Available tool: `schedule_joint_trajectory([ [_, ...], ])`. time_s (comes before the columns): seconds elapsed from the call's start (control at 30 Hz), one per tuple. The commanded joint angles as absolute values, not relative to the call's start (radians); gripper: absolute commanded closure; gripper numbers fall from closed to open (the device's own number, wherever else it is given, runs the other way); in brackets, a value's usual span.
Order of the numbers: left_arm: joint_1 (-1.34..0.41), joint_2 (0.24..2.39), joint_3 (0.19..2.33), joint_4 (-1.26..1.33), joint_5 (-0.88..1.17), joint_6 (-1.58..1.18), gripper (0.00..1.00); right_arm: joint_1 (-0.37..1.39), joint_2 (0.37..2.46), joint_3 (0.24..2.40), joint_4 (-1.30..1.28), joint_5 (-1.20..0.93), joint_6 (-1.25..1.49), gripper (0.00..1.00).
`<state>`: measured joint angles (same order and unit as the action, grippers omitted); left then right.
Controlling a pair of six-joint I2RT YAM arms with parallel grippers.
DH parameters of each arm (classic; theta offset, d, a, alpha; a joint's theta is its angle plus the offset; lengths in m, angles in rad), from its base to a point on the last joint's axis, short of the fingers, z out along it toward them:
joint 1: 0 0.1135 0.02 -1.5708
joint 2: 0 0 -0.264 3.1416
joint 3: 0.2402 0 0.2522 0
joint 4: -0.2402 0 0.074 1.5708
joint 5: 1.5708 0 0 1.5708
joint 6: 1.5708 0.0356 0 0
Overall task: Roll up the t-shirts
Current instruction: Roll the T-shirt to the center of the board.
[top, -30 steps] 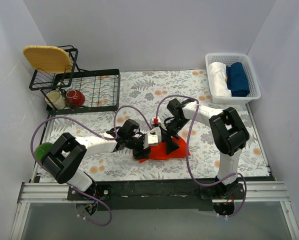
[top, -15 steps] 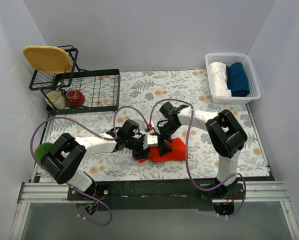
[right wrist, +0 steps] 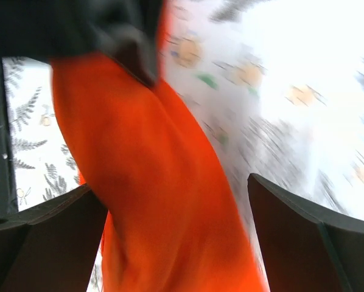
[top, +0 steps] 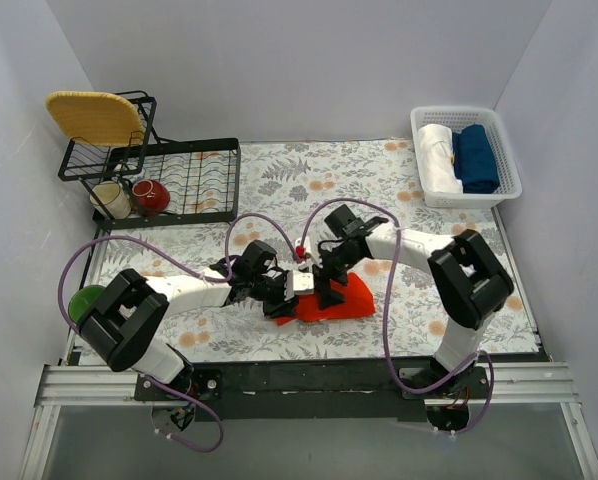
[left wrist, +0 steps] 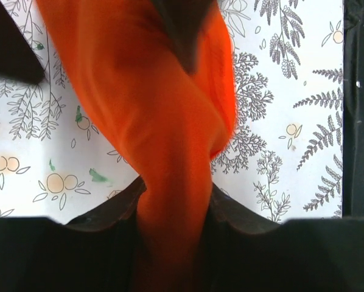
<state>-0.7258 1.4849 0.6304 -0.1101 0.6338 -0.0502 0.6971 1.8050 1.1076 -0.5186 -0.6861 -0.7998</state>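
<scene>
1. The bright orange-red fabric t-shirt (top: 347,298) lies bunched on the floral-printed tablecloth (top: 279,175). It is well apart from the white plastic basket (top: 467,158), nearer the arm bases than the basket and to its left in the top view.
2. We read its long axis as running roughly across the table, parallel to the near edge. The wider end points back toward the basket's side and the narrower end points away from it.
3. The left gripper (top: 285,298) is clamped on that narrow end. In its wrist view the cloth is pinched between the fingers and twists away from them as a thick rope.
4. The right gripper (top: 326,289) sits just beside the left one, on the basket side of it, with its fingers (right wrist: 48,234) spread wide. The cloth runs between them, and we cannot tell whether either finger touches it.
5. We judge that both grippers crowd the same end, so the free length lies from them toward the basket's side. Any rolling would have to travel that way along the long axis, and the right arm is the nearer one to that loose part.
</scene>
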Motion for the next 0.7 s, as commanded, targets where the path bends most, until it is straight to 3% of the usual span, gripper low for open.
schedule_joint_trajectory([
  [0.0, -0.730, 1.447, 0.621, -0.144, 0.626, -0.022, 0.73, 0.617, 1.603, 1.074, -0.339, -0.503, -0.603, 0.01],
  [0.13, -0.730, 1.440, 0.611, -0.146, 0.627, -0.006, 0.84, 0.615, 1.545, 1.085, -0.269, -0.282, -0.502, 0.01],
  [0.2, -0.730, 1.437, 0.609, -0.144, 0.629, -0.006, 0.90, 0.563, 1.592, 1.094, -0.253, -0.160, -0.145, 0.01],
  [0.23, -0.730, 1.436, 0.611, -0.143, 0.629, -0.005, 0.95, 0.522, 1.594, 1.074, -0.227, -0.333, -0.088, 0.01],
  [0.3, -0.730, 1.434, 0.614, -0.140, 0.627, -0.006, 0.95, 0.411, 1.553, 1.001, -0.145, -0.622, -0.083, 0.06],
  [0.53, -0.730, 1.413, 0.592, -0.133, 0.626, -0.006, 0.97, 0.462, 1.488, 1.008, -0.330, -0.701, -0.535, 0.10],
  [0.67, -0.729, 1.405, 0.591, -0.133, 0.621, -0.018, 0.97, 0.564, 1.486, 0.982, -0.319, -0.729, -0.610, 0.10],
])
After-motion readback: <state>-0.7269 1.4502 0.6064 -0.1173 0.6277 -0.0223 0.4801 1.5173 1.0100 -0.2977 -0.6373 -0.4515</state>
